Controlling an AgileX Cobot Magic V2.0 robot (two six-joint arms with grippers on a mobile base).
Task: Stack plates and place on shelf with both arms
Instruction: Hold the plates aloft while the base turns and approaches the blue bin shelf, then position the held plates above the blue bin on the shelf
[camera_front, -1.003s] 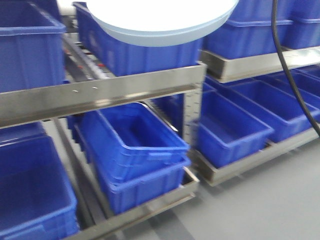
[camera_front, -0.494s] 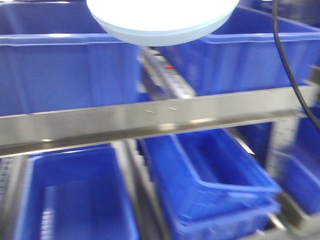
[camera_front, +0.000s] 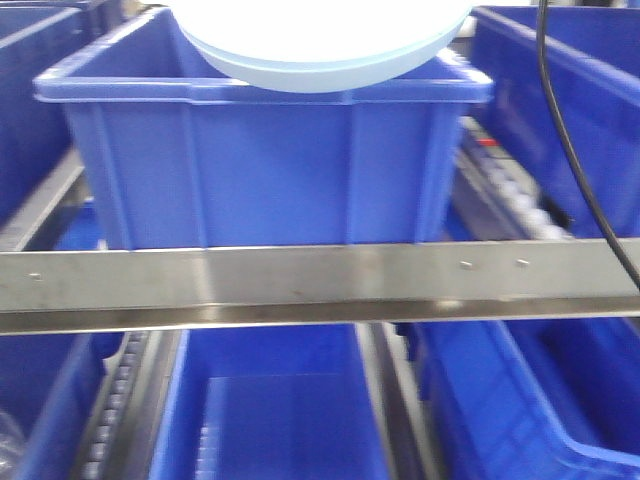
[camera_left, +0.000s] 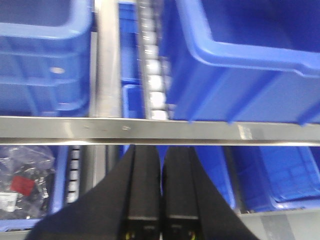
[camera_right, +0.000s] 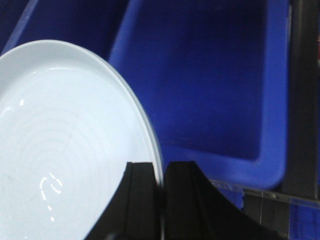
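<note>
At top centre, front view, plates (camera_front: 320, 55) hang above a crate (camera_front: 260, 165) on the shelf (camera_front: 300, 285); my right claw (camera_right: 161, 170) pinches their rim to carry them, left claw (camera_left: 161, 152) closed, empty.

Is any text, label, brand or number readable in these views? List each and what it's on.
No text is readable.
Red tag in the plastic bag, left wrist view: too blurred.
Pale sticker on the steel rail: too blurred.
The plate and blue crates: no print visible.
</note>
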